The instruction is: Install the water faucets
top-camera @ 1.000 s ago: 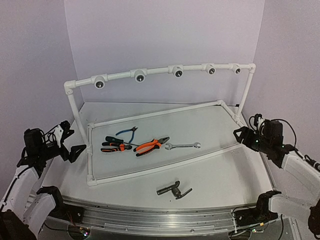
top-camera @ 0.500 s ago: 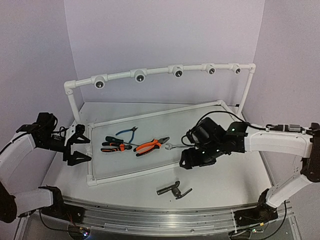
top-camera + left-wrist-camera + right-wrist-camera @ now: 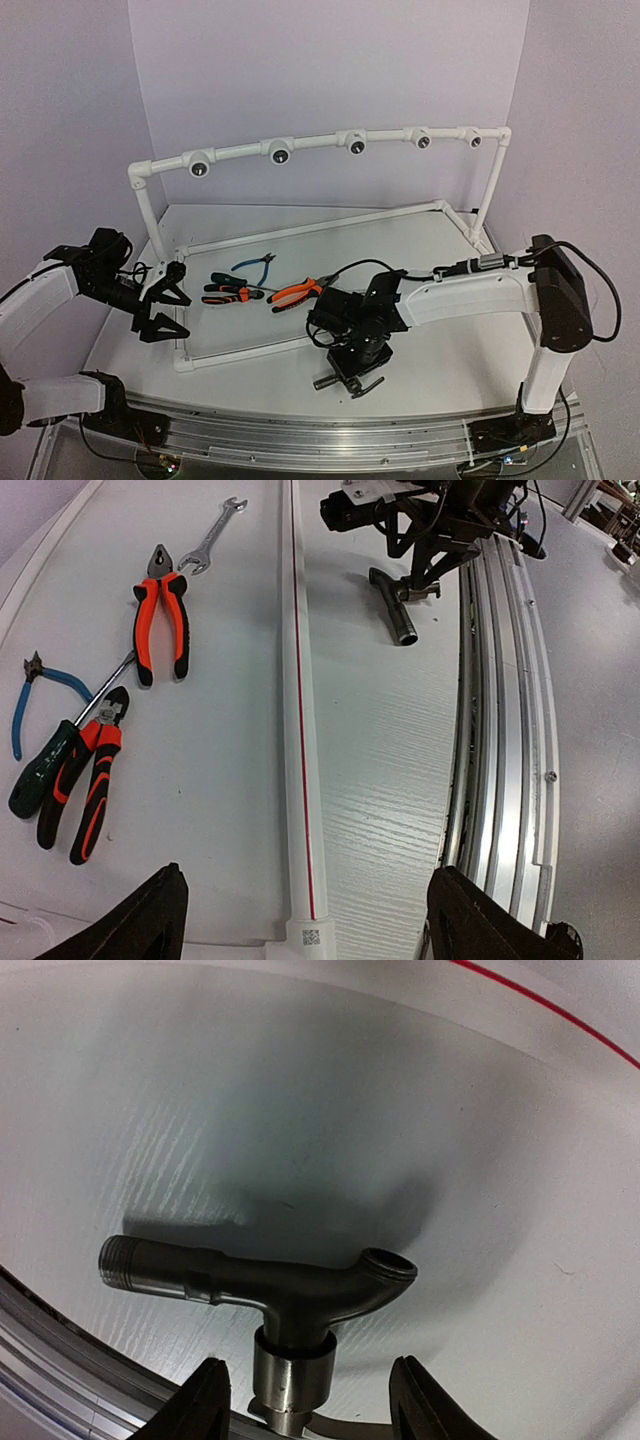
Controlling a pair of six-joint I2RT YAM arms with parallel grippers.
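The water faucet (image 3: 349,381), a small dark metal tap with a threaded end and a side spout, lies on the table in front of the pipe frame. It also shows in the right wrist view as the faucet (image 3: 268,1287) and in the left wrist view as the faucet (image 3: 396,606). My right gripper (image 3: 356,366) hangs directly over it. The right gripper (image 3: 315,1405) is open, its fingers either side of the tap's silver stem with a gap on each side. My left gripper (image 3: 165,305) stands wide open at the frame's left end, holding nothing.
A white pipe frame's near rail (image 3: 260,342) with a red line lies between the tools and the faucet. Its raised back rail (image 3: 280,150) carries several fittings. Inside the frame lie orange pliers (image 3: 160,610), a wrench (image 3: 212,540), blue cutters (image 3: 40,695) and smaller pliers (image 3: 90,780). A metal track (image 3: 500,730) runs along the table edge.
My right arm has swung from the far right across the frame and down over the faucet, its jaws narrowing. My left gripper has moved in toward the frame's left corner.
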